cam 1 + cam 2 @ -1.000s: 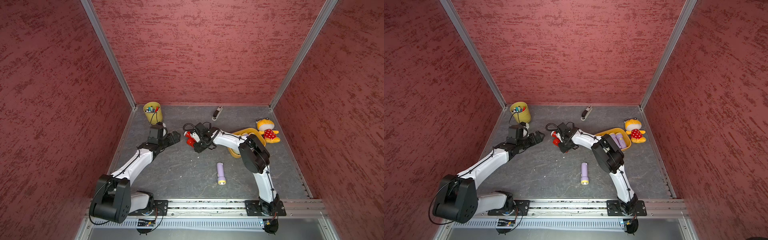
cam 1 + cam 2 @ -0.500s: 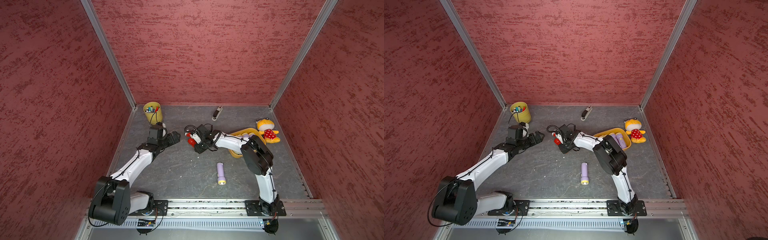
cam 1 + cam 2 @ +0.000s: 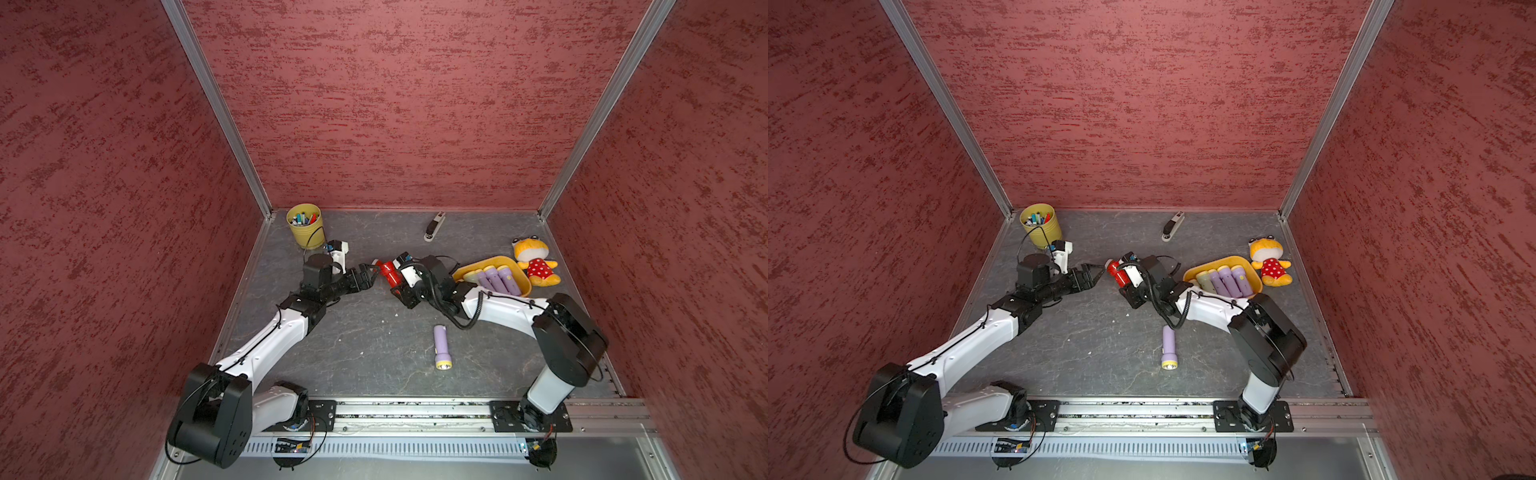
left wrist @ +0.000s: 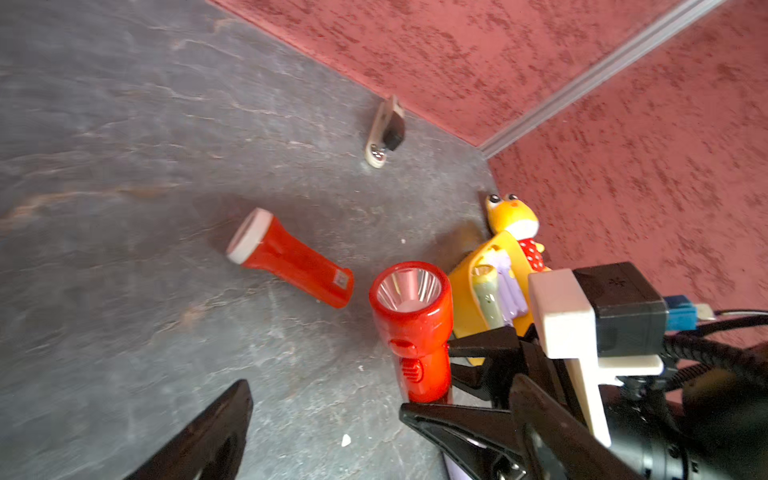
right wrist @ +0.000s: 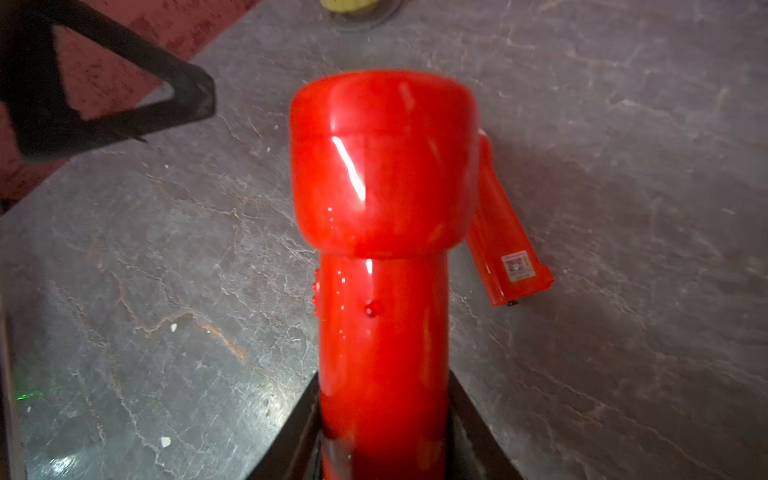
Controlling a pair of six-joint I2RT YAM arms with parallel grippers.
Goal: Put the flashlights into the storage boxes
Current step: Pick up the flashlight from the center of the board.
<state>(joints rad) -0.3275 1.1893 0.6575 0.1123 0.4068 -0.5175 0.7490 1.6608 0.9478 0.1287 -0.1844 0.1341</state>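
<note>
Since a second earlier my right end effector (image 5: pixel 384 436) had tightened, pinching the red flashlight (image 5: pixel 382 208) by its tail, head pointing away; the left end effector (image 3: pixel 368 276), spread wide, had edged closer. A second red flashlight (image 4: pixel 291 266) lay on the bench (image 3: pixel 374 332) just beyond, a lilac flashlight (image 3: pixel 441 347) well apart. I judged it best to hold it up toward the open left gripper, to hand it over.

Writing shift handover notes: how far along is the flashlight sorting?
Done: at least four flashlights, lilac and pale green, lie in the orange-yellow tray. In hand: the right gripper is shut on a red flashlight; left gripper open, empty. Remaining: that one, a second red flashlight and a lilac flashlight on the table.
</note>
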